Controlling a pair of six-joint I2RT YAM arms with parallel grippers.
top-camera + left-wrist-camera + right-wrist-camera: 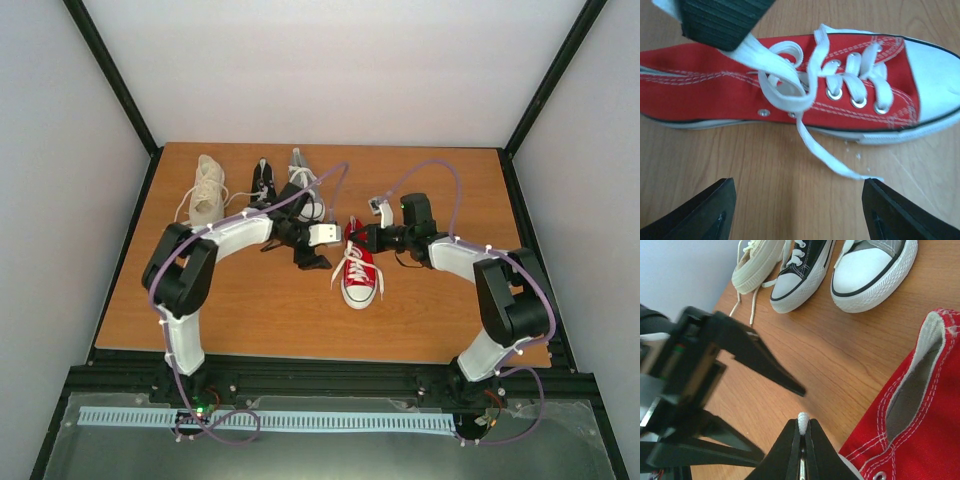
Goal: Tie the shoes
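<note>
The red shoe (359,275) lies mid-table with its toe toward the arms, its white laces loosely looped (790,75). My right gripper (358,238), at the shoe's heel end, is shut on a white lace (803,421) whose end pokes out between the tips. My left gripper (797,205) hangs open beside the shoe's side, over bare wood. A loose lace end (835,162) trails off the shoe, its tip close to the right-hand finger (900,215). The cream high-top (207,190), black shoe (263,182) and grey shoe (305,185) stand in a row at the back.
The left gripper's fingers (765,362) reach in close to the right gripper's tips. The wooden table (250,300) is framed by black rails, with white walls behind and at both sides.
</note>
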